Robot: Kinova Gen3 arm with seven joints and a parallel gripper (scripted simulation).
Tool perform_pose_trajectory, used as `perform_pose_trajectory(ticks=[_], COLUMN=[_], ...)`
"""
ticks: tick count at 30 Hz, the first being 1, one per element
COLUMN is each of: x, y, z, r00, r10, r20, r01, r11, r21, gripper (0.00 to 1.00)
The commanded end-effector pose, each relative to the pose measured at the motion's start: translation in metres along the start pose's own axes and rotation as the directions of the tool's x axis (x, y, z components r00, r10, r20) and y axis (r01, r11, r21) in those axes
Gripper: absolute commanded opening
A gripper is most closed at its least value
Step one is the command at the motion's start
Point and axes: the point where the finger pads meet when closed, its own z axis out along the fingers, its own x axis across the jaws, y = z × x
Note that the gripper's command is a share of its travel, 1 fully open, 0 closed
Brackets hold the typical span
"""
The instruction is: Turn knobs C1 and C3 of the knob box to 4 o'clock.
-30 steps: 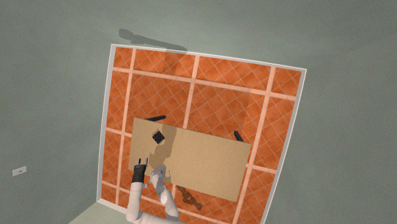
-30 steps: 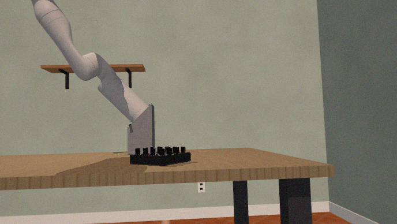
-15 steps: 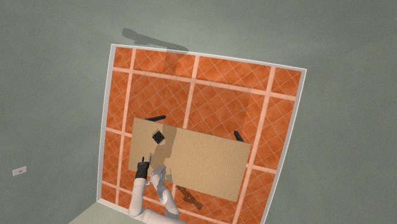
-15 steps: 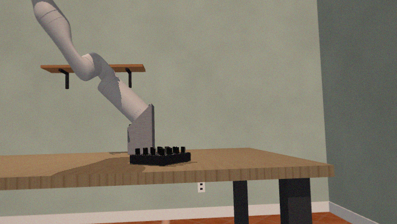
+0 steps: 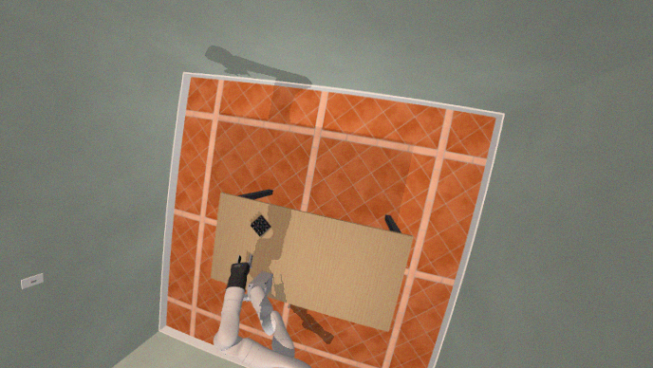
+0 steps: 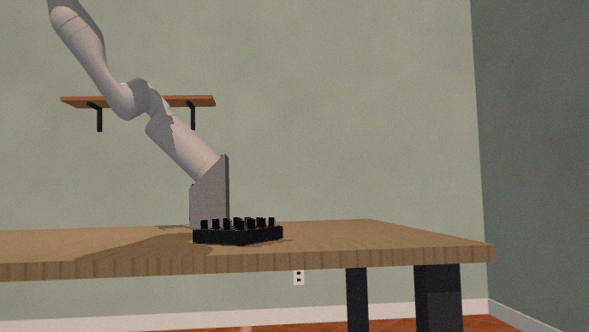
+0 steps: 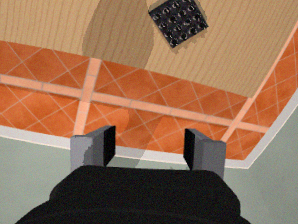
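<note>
The black knob box (image 5: 260, 226) (image 6: 219, 236) (image 7: 178, 21) stands flat on the table (image 5: 342, 266) (image 6: 342, 240) (image 7: 225, 60), with several upright black knobs on top. In the wrist view it is at the top edge, turned at an angle and partly cut off. The printed names, the socket and the directions of the white lines are too small to read. My gripper (image 5: 245, 259) (image 7: 149, 141) is open and empty. It hangs high above the table, away from the box, tilted so that its fingers point past the table's edge. It is out of view in the exterior view.
The arm's grey base mount (image 5: 261, 285) (image 6: 210, 197) stands on the table behind the box in the exterior view. A wooden shelf (image 6: 188, 100) is on the wall behind the arm. The arm's shadow falls on the table beside the box.
</note>
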Motion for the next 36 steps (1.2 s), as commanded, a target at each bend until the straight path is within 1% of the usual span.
perform_pose_trajectory(ticks=[1, 6, 7, 8, 15, 16, 17, 28, 29, 36], x=[-0.005, -0.005, -0.012, -0.012, -0.012, -0.019, -0.019, -0.019, -0.025, -0.026], y=[-0.001, -0.001, -0.008, -0.009, -0.009, -0.016, -0.017, -0.017, -0.024, -0.025], z=[0.006, 0.006, 0.014, 0.015, 0.015, 0.023, 0.024, 0.024, 0.031, 0.032], r00=[1.0, 1.0, 1.0, 1.0, 0.999, 0.999, 0.999, 0.999, 0.998, 0.998], r10=[0.018, 0.018, 0.014, 0.018, 0.031, 0.031, 0.041, 0.046, 0.045, 0.062], r20=[-0.004, -0.004, -0.012, -0.013, -0.012, -0.021, -0.022, -0.021, -0.032, -0.031], r01=[-0.018, -0.018, -0.013, -0.017, -0.03, -0.029, -0.038, -0.043, -0.039, -0.057], r11=[1.0, 1.0, 0.998, 0.998, 0.997, 0.994, 0.993, 0.993, 0.989, 0.987], r21=[0.022, 0.022, 0.061, 0.065, 0.066, 0.104, 0.108, 0.108, 0.145, 0.149], gripper=[1.0, 1.0, 1.0, 1.0, 1.0, 1.0, 1.0, 1.0, 1.0, 1.0])
